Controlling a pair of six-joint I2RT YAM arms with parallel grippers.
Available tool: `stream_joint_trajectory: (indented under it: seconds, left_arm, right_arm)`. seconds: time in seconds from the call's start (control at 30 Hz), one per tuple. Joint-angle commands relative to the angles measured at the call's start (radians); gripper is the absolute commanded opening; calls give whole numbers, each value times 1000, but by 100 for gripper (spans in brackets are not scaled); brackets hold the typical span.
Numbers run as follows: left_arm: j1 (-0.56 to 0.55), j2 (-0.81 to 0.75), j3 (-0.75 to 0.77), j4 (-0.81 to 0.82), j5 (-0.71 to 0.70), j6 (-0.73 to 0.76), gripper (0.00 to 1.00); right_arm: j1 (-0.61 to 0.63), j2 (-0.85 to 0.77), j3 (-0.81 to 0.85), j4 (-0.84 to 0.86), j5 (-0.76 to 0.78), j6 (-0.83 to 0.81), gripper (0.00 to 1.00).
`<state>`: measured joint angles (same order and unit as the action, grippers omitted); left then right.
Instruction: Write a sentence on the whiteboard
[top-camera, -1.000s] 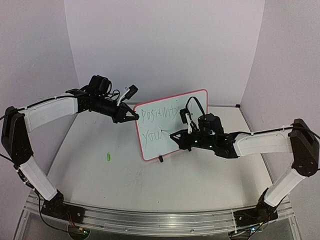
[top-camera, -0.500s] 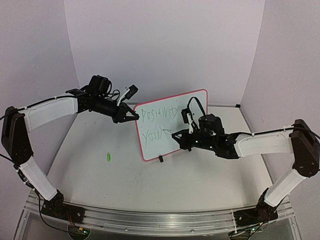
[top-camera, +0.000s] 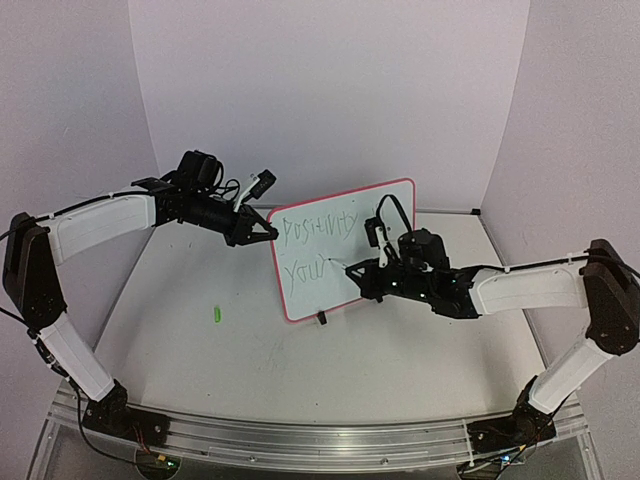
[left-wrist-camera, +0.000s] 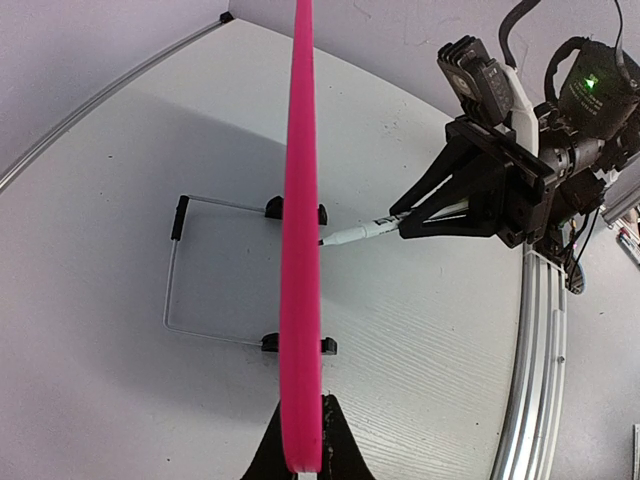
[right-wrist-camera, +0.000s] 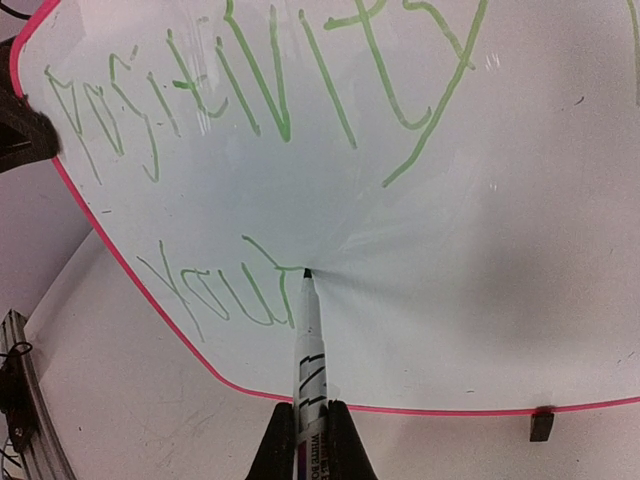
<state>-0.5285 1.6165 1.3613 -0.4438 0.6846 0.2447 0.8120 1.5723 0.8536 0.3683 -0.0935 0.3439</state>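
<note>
Across the table (top-camera: 300, 385), far left, a small green piece (top-camera: 214, 313) lies alone, well apart from both arms. Next, the left gripper (top-camera: 268, 233) is pinched tight on the left rim of the whiteboard (top-camera: 315, 295), which stands upright near the table's middle. Seen edge-on from the left wrist, the board rests on black clip feet (left-wrist-camera: 322, 214), with a thin wire stand (left-wrist-camera: 172, 290) behind it. The sentence (right-wrist-camera: 250, 90) so far reads roughly "POSITIVITY" above "YOUR". Rightmost, the right gripper (right-wrist-camera: 301, 440) is clamped on a marker (right-wrist-camera: 308, 340). The marker's tip touches the board just past the lower line's last letter.
</note>
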Motion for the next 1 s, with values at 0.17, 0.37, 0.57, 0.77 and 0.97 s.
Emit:
stream_joint_trajectory:
  seconds: [0.17,0.37,0.57,0.77,0.97]
  left_arm:
    - [-16,10,7,-82,-47,51,0]
    - [-16,3,4,-82,-52,51,0]
    - [-18,0,-1,-83,-55,51,0]
    - [-21,-2,-5,-83,-63,52,0]
    - [-25,1,-5,-84,-63,52,0]
  right_arm:
    - [-6,-126,-35,11,-5,-2,0]
    - [-11,-196,-70,-15,-37,-2,0]
    - [-76,-235,-105,-28,-147,7,0]
    - [-157,-266,-143,-24,-244,3,0]
    - [-205,-265,-166,13,-338,0,0]
